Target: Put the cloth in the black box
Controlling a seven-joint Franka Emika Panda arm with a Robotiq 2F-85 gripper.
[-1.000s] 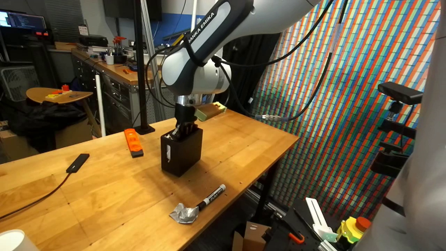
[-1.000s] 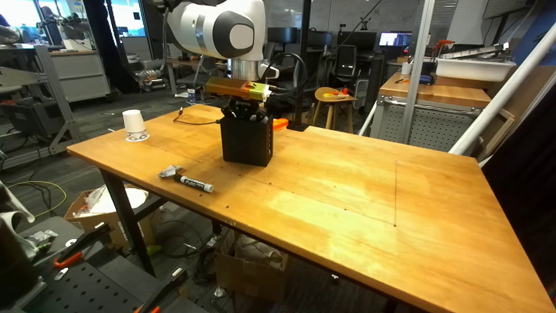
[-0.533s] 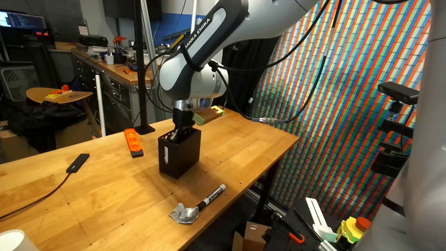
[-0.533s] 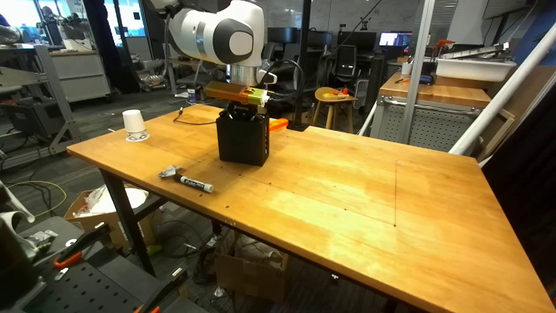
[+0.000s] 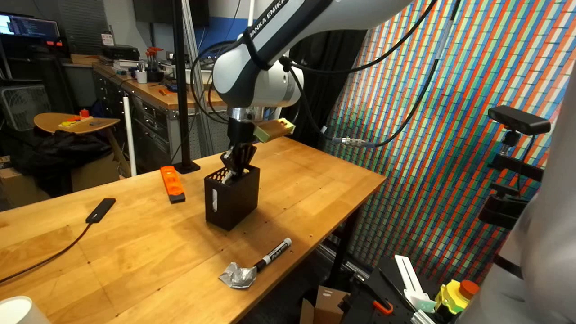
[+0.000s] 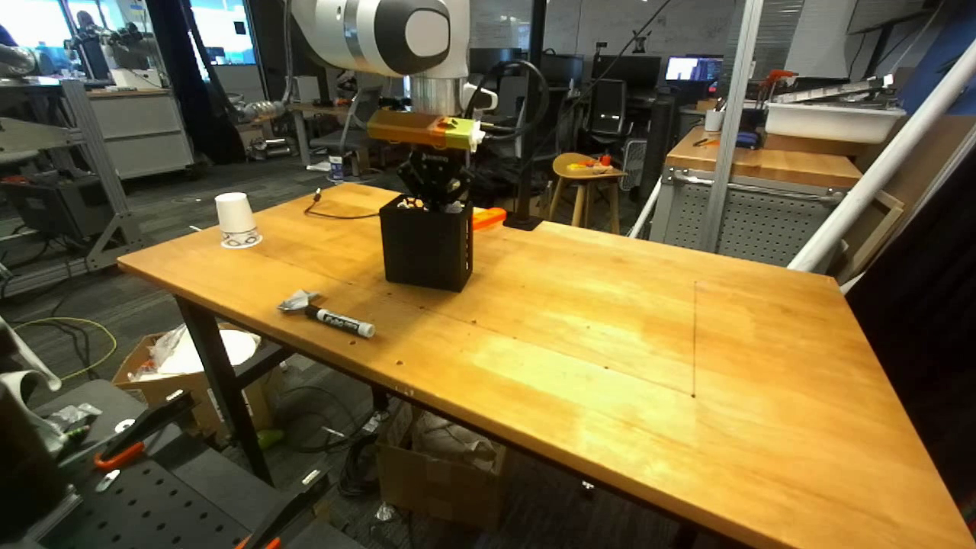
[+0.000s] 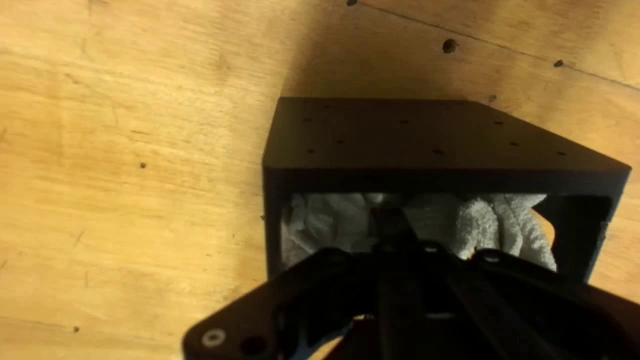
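Observation:
The black box [image 5: 243,198] stands upright on the wooden table. It also shows in an exterior view [image 6: 427,248] and in the wrist view [image 7: 390,132]. The light terry cloth [image 7: 477,225] lies bunched inside the box, seen through its open top in the wrist view. My gripper [image 5: 234,174] points down at the box's open top, with its lower ends at or just inside the rim. It also shows in an exterior view [image 6: 435,204]. In the wrist view the gripper [image 7: 392,227] is dark over the cloth. It is shut, but I cannot tell whether cloth is between its fingers.
A marker [image 5: 274,254] and a crumpled silver wrapper [image 5: 238,275] lie near the table edge. An orange level [image 5: 172,183] and a black pole [image 5: 184,108] are behind the box. A black adapter with a cable [image 5: 100,210] and a paper cup [image 6: 236,221] are also there.
The box shifted slightly left in both exterior views, then stayed put. My gripper first sank deeper into the box and has since risen, showing more of its linkage above the rim.

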